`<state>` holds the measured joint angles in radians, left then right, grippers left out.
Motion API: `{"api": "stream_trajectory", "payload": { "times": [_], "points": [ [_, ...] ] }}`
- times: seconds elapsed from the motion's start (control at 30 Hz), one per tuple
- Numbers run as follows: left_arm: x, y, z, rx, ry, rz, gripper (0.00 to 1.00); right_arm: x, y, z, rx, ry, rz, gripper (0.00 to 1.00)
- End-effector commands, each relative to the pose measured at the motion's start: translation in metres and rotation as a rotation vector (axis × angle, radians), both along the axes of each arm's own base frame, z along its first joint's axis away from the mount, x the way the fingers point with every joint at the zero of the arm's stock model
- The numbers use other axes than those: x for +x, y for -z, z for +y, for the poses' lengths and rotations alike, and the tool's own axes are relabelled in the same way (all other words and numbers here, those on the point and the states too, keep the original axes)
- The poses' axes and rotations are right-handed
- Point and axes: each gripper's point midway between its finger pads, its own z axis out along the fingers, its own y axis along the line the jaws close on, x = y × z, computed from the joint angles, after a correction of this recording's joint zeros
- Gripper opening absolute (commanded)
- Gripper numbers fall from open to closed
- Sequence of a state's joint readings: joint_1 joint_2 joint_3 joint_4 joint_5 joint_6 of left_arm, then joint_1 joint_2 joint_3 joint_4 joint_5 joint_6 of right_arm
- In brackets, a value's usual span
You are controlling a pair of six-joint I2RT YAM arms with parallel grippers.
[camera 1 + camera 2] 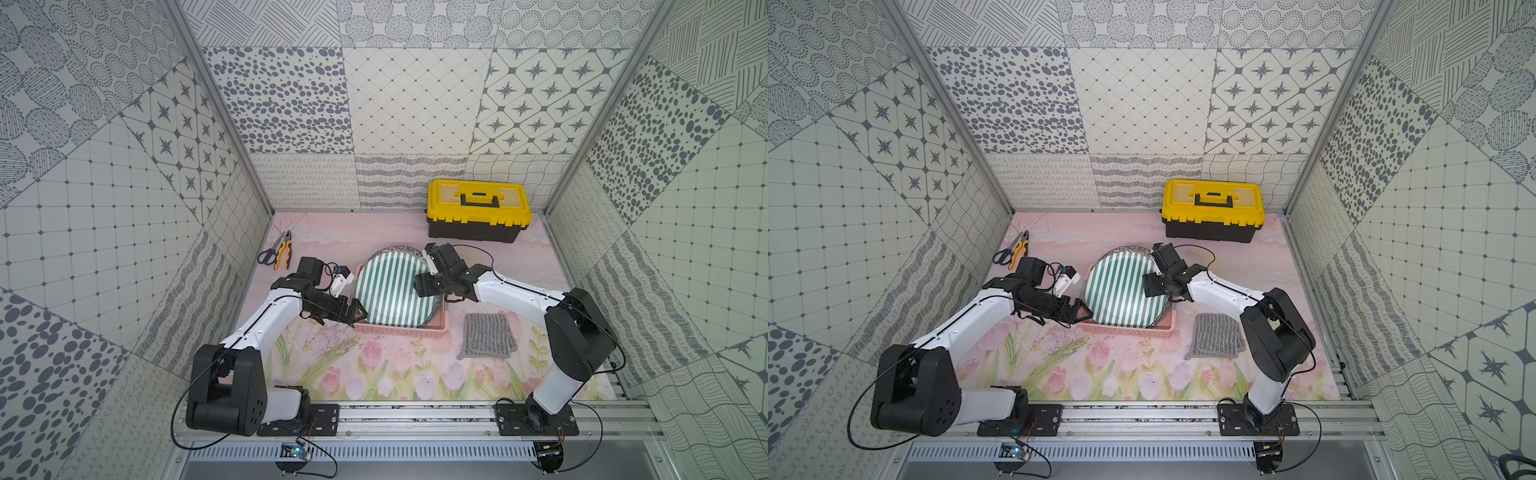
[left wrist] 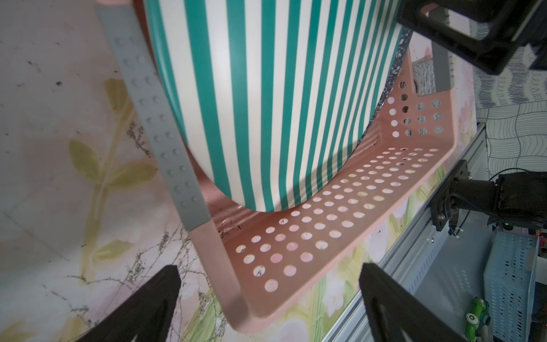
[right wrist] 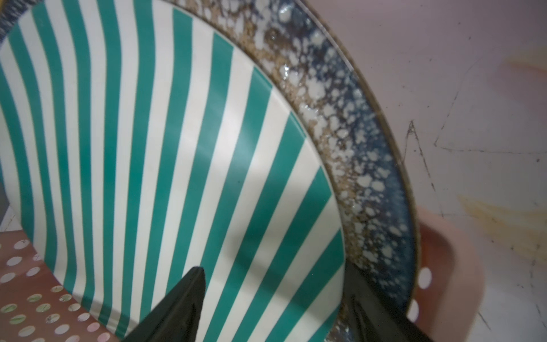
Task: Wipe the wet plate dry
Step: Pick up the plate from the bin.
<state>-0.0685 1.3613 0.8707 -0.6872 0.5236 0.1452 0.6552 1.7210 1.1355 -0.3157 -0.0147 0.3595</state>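
Floral mat [image 1: 374, 374]; round striped plate [image 1: 390, 286]

Colour and pattern reference: items on the counter [image 1: 374, 374]

Counter: pink with a tulip print. Front plate [image 1: 390, 291]: teal and white stripes. Rear plate [image 3: 355, 165]: rim speckled blue, brown and white. Basket [image 1: 399, 332]: pink, perforated. Cloth [image 1: 488, 334]: grey, banded. Toolbox [image 1: 478, 210]: yellow lid, black base. Pliers [image 1: 284, 249]: yellow and black handles. Scissors [image 1: 266, 254]: dark handles.
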Motion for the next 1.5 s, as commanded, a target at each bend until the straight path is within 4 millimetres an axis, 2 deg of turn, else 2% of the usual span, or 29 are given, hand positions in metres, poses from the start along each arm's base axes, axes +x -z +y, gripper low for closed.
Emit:
{"api": "stream_trajectory", "payload": {
  "times": [0.0,0.13,0.27,0.5,0.73,1.0,1.2,1.33,1.47],
  "points": [
    [0.002,-0.001,-0.005,-0.024,-0.003,-0.003,0.97,-0.02,0.016,0.02,0.076,-0.087,0.064,0.74],
    [0.008,0.0,-0.005,-0.018,-0.011,-0.001,0.92,-0.024,0.018,0.022,0.1,-0.111,0.067,0.72],
    [0.016,-0.003,-0.005,-0.004,-0.012,-0.016,0.92,-0.023,0.019,0.02,0.106,-0.11,0.07,0.72],
    [0.035,-0.024,0.005,0.061,-0.031,-0.144,0.92,-0.021,0.021,0.017,0.108,-0.094,0.07,0.72],
    [0.062,-0.049,0.01,0.093,-0.052,-0.257,0.81,-0.021,0.022,0.018,0.108,-0.097,0.071,0.71],
    [0.088,-0.055,0.001,0.06,-0.023,-0.278,0.7,-0.02,0.022,0.021,0.116,-0.1,0.074,0.69],
    [0.1,-0.055,-0.009,0.011,0.006,-0.28,0.54,-0.02,0.023,0.022,0.119,-0.106,0.08,0.68],
    [0.106,-0.049,-0.014,0.0,0.024,-0.262,0.52,-0.02,0.024,0.024,0.125,-0.109,0.083,0.66],
    [0.11,-0.044,-0.018,-0.008,0.035,-0.248,0.4,-0.019,0.024,0.026,0.131,-0.113,0.085,0.65]
  ]
}}
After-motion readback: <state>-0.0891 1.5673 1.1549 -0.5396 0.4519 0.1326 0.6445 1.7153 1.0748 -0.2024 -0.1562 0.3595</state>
